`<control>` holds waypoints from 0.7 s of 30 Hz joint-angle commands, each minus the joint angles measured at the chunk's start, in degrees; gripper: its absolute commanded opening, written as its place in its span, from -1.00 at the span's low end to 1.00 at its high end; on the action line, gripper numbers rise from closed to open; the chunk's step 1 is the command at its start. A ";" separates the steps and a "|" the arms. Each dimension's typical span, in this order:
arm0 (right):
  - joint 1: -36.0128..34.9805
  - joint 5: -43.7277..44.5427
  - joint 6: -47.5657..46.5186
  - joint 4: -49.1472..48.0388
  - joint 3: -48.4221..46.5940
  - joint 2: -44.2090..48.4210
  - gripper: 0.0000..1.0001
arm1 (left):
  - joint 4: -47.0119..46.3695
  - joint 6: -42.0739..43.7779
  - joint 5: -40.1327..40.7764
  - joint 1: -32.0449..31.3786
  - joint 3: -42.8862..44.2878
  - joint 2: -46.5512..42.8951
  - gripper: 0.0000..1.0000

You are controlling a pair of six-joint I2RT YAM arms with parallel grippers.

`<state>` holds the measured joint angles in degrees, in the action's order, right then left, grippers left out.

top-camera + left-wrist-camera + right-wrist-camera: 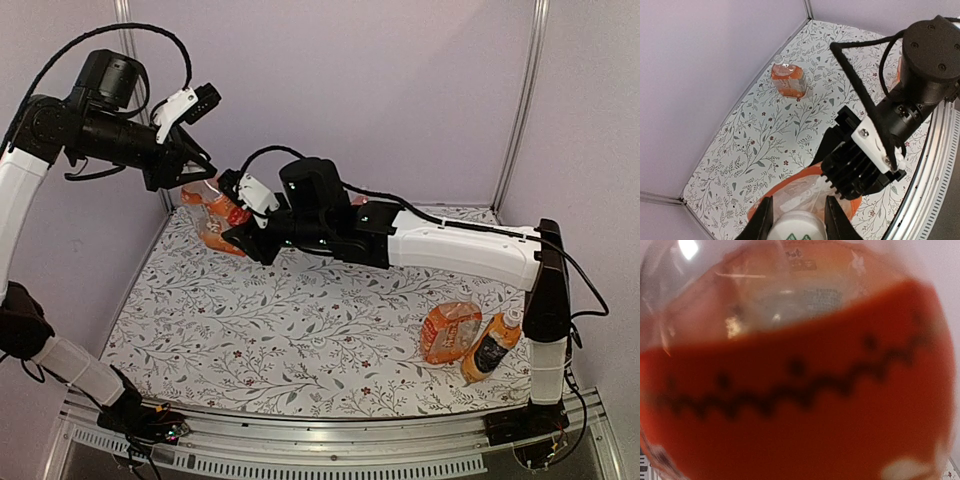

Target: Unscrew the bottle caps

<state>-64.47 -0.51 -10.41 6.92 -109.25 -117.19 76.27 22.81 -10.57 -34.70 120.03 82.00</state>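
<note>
A clear bottle of orange liquid is held tilted above the table's far left corner. My right gripper is shut on its body, and the bottle fills the right wrist view, hiding the fingers there. My left gripper comes from above. In the left wrist view its fingers stand on either side of the white bottle cap and touch it. The orange body shows below, with the black right gripper against it.
Two more bottles stand at the front right: an orange one and a dark-labelled one with a white cap. Another orange bottle stands near the wall. The walls are close around the left arm.
</note>
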 commanded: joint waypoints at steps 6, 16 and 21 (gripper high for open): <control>0.37 -2.28 3.73 -3.41 1.99 3.02 -0.54 | 18.95 -1.12 -5.41 -0.90 3.17 1.04 -0.29; 3.27 -13.23 17.93 -8.76 7.47 9.15 -0.69 | 7.15 -1.45 -6.06 -0.66 3.27 -7.89 0.99; 3.44 -29.03 15.31 -10.23 12.66 14.99 -0.69 | -3.07 -1.88 -14.88 -0.37 -12.59 -21.09 0.99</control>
<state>-60.60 -15.92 4.36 0.30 -99.50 -108.51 74.70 21.39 -17.04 -34.92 115.66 68.90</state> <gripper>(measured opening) 0.351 0.995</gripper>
